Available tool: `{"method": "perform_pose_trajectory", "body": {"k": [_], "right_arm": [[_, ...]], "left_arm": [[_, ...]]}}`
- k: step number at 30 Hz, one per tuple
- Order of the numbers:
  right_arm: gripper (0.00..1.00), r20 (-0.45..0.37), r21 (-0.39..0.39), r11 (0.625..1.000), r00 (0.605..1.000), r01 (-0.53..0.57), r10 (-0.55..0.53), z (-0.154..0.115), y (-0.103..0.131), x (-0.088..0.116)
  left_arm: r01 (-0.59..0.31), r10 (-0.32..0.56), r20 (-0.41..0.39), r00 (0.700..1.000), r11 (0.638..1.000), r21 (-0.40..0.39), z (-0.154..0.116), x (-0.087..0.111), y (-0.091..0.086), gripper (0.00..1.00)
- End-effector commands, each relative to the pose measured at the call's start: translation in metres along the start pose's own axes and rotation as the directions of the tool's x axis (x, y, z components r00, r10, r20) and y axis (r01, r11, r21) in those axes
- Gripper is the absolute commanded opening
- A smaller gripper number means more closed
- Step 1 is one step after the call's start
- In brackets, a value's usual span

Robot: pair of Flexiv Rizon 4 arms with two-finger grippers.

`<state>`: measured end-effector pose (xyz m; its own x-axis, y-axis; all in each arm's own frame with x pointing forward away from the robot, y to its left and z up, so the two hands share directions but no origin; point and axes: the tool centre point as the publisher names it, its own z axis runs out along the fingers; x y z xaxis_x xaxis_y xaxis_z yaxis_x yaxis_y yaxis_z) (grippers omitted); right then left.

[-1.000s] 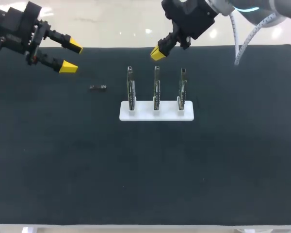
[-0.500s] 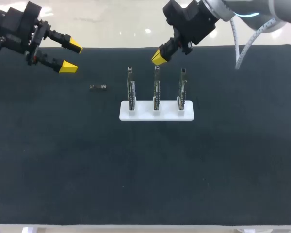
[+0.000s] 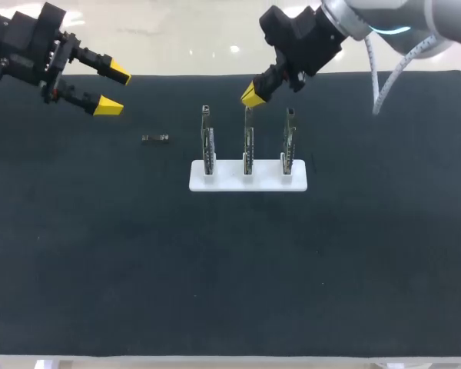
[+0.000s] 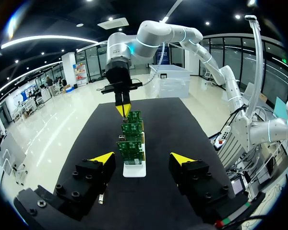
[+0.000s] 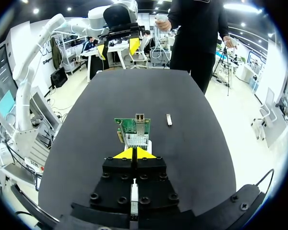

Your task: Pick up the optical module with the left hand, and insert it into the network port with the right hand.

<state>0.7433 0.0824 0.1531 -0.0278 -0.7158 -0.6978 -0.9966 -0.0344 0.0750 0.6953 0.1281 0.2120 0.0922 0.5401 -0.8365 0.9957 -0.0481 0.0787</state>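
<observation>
The optical module [image 3: 155, 138], a small dark metal piece, lies flat on the black mat left of the card holder; the right wrist view shows the module [image 5: 169, 119] beside the cards. Three green network cards [image 3: 247, 142] stand upright in a white holder [image 3: 248, 183]. My left gripper [image 3: 115, 91] hovers open at the far left, up and to the left of the module, holding nothing. In its own view the left gripper [image 4: 143, 158] faces the row of cards [image 4: 131, 143]. My right gripper [image 3: 253, 94] is shut on nothing, just above the middle card's top; its own view shows it [image 5: 134, 153] over the cards [image 5: 134, 129].
The black mat [image 3: 100, 254] covers the whole table, with wide bare cloth in front of the holder and on both sides. Only the holder with its cards stands up from the surface.
My right gripper has come down and a little toward the middle card's top edge. The left arm and the module have not moved.
</observation>
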Motion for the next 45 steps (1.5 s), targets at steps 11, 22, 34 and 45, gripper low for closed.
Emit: {"method": "perform_pose_trajectory", "body": {"k": [11,22,34,45], "right_arm": [[0.0,0.013,0.012,1.0,1.0,0.001,-0.001,0.008,0.001,0.006],[0.0,0.018,0.01,1.0,1.0,-0.002,0.002,0.011,0.002,0.01],[0.0,0.003,0.04,0.999,1.0,-0.003,0.003,-0.019,0.001,-0.011],[0.0,0.021,0.109,0.994,1.0,0.007,-0.009,-0.069,0.007,-0.012]], "left_arm": [[0.001,-0.001,-0.003,1.0,1.0,-0.001,0.0,0.0,0.0,1.0],[0.001,-0.001,-0.003,1.0,1.0,-0.001,0.0,0.0,0.0,1.0],[0.001,-0.001,-0.003,1.0,1.0,-0.001,0.0,0.0,0.0,1.0],[0.001,-0.001,-0.003,1.0,1.0,-0.001,0.0,0.0,0.0,1.0]]}}
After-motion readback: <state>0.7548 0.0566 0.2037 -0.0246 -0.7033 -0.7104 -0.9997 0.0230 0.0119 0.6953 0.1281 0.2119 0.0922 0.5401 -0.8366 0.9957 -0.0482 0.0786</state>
